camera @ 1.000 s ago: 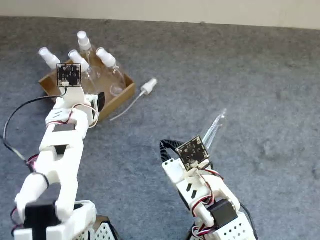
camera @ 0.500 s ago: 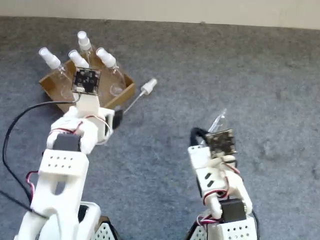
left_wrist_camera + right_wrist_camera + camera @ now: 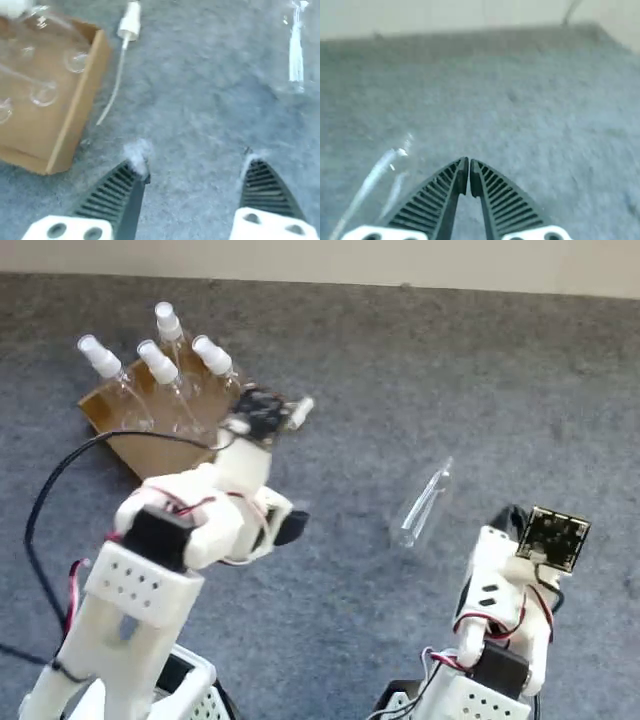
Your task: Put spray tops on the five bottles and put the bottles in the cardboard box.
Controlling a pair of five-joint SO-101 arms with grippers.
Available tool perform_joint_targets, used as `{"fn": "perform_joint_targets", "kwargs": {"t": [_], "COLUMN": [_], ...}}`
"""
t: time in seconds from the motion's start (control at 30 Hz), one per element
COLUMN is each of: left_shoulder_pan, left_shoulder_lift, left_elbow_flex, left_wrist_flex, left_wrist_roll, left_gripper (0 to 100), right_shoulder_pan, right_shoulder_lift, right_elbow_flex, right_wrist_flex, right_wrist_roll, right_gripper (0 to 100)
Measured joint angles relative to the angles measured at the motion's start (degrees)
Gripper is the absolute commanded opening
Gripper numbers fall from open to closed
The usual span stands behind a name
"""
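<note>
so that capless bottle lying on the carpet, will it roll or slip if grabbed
The bottle lies on its side and looks round, so a nudge would probably roll it, though the carpet may damp that. It looks clear and empty, so likely light. Its smooth wall might slip when gripped.

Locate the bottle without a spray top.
High view: the bottle lies on its side on the carpet, right of centre, well apart from the cardboard box at far left.

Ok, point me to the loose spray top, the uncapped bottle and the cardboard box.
loose spray top [image 3: 131,20], left wrist view, white head
uncapped bottle [image 3: 421,505], high view, mid-body
cardboard box [image 3: 77,105], left wrist view, side wall
</note>
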Motion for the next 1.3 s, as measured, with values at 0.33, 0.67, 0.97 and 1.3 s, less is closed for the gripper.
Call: {"fn": "perform_joint_targets", "kwargs": {"t": [0.33,0.67,0.97,1.3], "left_shoulder_pan": [8.79,13.80,13.71,14.86], "left_shoulder_lift": [21.54,44.13,62.07,80.44], "left_elbow_flex": [-17.05,-35.60,-58.29,-80.88], "left_wrist_flex": [3.87,4.48,12.92,18.46], "left_wrist_roll": [0.00,0.00,0.00,-0.09], "left_gripper": [24,24,24,24], "right_shoulder_pan": [9.14,9.58,9.58,9.58], "right_shoulder_lift": [0.00,-0.18,0.00,0.00], "right_elbow_flex": [2.64,5.36,5.45,5.45], "right_wrist_flex": [17.23,24.70,24.70,24.88], "right_wrist_roll": [0.00,0.00,-5.71,-7.30], "right_gripper": [1.3,0.5,0.5,0.5]}}
